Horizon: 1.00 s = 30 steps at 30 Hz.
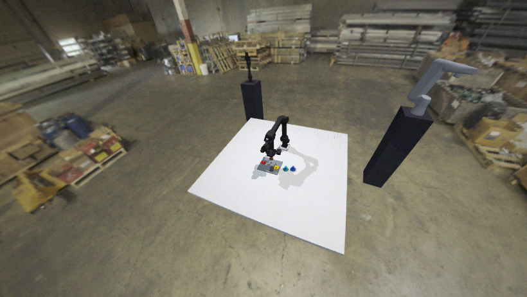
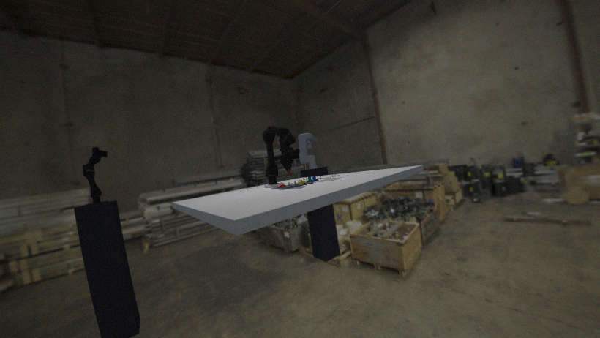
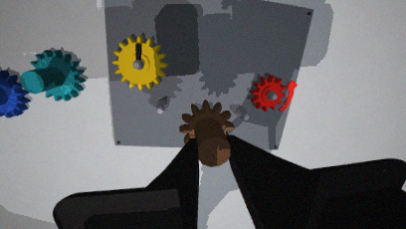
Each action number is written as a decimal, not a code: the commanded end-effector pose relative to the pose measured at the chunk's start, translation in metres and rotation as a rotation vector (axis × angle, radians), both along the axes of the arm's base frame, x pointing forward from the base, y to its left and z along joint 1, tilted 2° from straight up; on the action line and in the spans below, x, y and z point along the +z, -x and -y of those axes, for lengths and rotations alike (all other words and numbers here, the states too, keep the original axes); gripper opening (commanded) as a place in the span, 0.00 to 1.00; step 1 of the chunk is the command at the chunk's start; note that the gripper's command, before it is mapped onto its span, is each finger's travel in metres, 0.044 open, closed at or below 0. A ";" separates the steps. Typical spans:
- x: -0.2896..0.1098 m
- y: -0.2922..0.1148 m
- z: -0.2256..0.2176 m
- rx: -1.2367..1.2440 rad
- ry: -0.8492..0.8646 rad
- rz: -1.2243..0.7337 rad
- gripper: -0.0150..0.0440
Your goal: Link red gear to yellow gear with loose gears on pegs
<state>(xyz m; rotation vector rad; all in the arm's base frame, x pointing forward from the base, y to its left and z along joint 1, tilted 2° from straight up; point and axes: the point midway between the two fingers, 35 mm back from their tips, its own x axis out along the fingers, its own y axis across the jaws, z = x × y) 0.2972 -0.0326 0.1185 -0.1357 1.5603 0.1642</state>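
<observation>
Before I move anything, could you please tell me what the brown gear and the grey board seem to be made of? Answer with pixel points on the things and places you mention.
The brown gear [image 1: 270,158] [image 3: 211,128]: perhaps matte plastic or wood, evenly coloured with no bright glints. The grey board [image 1: 264,168] [image 3: 149,116]: possibly painted metal or plastic, flat and dull; its look leaves that open.

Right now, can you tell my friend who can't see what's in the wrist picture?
Black fingers hold a brown gear by its knob. Beyond it, a yellow gear and a red gear sit on a grey board; teal and blue gears stand left.
</observation>
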 end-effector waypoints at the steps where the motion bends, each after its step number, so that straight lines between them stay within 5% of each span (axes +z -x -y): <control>1: -0.003 0.000 0.009 0.006 0.004 0.002 0.25; 30: -0.015 0.006 0.051 0.024 0.006 0.001 0.25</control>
